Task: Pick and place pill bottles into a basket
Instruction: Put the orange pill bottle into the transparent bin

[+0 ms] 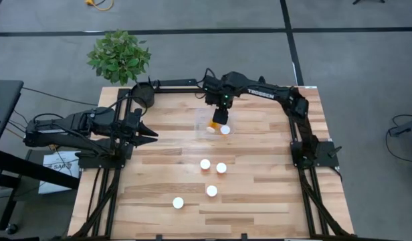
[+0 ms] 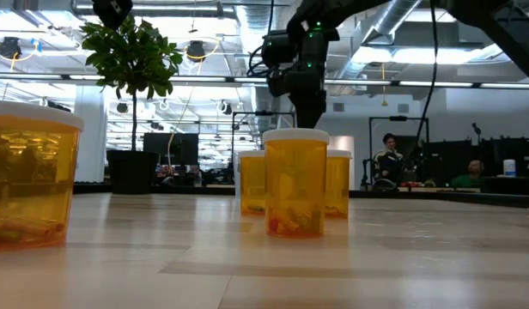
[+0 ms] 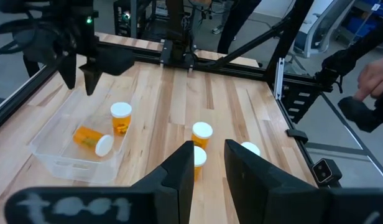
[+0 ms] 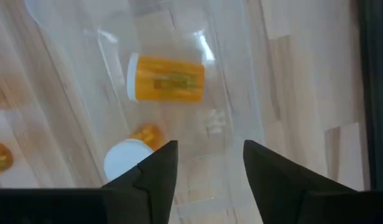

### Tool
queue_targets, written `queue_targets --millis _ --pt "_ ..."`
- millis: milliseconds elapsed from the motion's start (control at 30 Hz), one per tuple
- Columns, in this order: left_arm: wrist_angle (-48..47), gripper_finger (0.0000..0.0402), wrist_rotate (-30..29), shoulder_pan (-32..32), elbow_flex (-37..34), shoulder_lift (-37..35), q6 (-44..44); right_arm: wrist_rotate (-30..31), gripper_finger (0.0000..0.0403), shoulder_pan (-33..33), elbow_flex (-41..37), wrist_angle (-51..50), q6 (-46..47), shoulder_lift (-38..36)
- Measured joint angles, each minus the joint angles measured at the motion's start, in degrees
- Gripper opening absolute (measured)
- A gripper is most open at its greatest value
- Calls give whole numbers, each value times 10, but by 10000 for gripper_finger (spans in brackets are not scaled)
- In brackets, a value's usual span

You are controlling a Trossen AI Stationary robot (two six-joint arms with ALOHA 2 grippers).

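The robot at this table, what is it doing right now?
It is putting pill bottles into a clear basket. The right gripper hangs open above the basket, which holds two bottles: one lying on its side, one upright. Four bottles stand on the table. The left gripper waits, open, at the left.

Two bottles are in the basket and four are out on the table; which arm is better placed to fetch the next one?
Probably the right. Its gripper hangs open and empty over the basket, with the nearest standing bottles just in front. The left gripper waits at the table's left edge.
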Motion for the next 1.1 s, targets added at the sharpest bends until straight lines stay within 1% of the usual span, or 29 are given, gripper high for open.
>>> queue_targets --millis 167,367,567,667,800,967,1100 --pt "0 77 0 0 0 0 -2 -1 157 7 0 4 -17 9" --pt "0 77 0 0 0 0 -1 0 153 23 0 -1 -39 5" --pt "0 77 0 0 0 0 8 0 153 53 4 -31 -29 -11" --pt "0 77 0 0 0 0 22 -10 151 72 2 -68 -21 -31" --pt "4 77 0 0 0 6 42 -16 150 101 0 -87 -3 -61" --pt "12 77 -1 0 0 25 54 -41 150 144 1 -52 34 -102" --pt "38 77 -4 0 0 50 46 -28 145 183 1 -30 52 -120"
